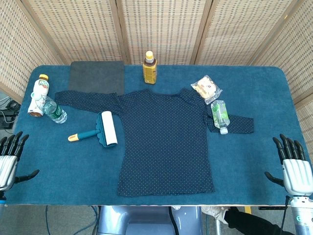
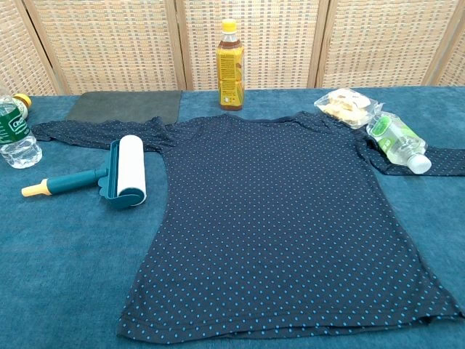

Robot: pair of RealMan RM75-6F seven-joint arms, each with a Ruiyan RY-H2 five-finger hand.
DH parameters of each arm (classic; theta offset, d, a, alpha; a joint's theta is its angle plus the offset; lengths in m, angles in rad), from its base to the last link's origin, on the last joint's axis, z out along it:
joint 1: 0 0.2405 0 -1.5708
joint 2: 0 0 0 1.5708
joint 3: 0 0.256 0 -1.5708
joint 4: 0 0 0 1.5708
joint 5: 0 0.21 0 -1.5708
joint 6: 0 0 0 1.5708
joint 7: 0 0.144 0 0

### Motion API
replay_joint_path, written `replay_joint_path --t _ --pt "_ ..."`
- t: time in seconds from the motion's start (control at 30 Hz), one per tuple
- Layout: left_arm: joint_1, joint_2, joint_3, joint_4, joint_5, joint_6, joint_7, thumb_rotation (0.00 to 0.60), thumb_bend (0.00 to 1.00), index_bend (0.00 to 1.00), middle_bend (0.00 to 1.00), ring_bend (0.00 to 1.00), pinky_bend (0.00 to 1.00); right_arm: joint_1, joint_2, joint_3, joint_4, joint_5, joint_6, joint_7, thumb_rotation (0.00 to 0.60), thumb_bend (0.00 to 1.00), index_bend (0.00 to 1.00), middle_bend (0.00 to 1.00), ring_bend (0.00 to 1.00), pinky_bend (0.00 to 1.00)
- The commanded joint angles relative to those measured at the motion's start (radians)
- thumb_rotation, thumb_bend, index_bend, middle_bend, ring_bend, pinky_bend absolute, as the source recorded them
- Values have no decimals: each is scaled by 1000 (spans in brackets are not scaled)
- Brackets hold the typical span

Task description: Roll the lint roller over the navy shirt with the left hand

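Head view shows us the lint roller lying on the table at nine o'clock of the navy shirt, just beside it. Our left hand and right hand rest at the near edge, fingers released, holding nothing.

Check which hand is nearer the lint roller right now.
Left. The left hand sits open at the table's near-left edge, just below and left of the lint roller. The right hand is across the navy shirt, at the far right edge.
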Motion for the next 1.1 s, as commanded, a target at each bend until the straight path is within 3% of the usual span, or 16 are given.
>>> replay_joint_path --t 0.03,1.0,1.07,1.1 --pt "0 0 -1 2 -3 -2 -3 600 125 0 0 0 0 4 -5 -4 4 0 -12 -7 600 159 0 0 0 0" --pt "-11 -6 -7 3 -20 -20 1 600 127 0 0 0 0 11 -7 -10 -3 5 -32 -15 600 158 0 0 0 0" --pt "-13 -11 -13 7 -26 -20 -2 600 127 0 0 1 35 9 -6 -9 -2 6 -30 -10 600 158 0 0 0 0" --pt "-16 -14 -18 10 -32 -22 -2 600 128 0 18 38 115 10 -6 -8 -2 7 -30 -8 600 158 0 0 0 0"
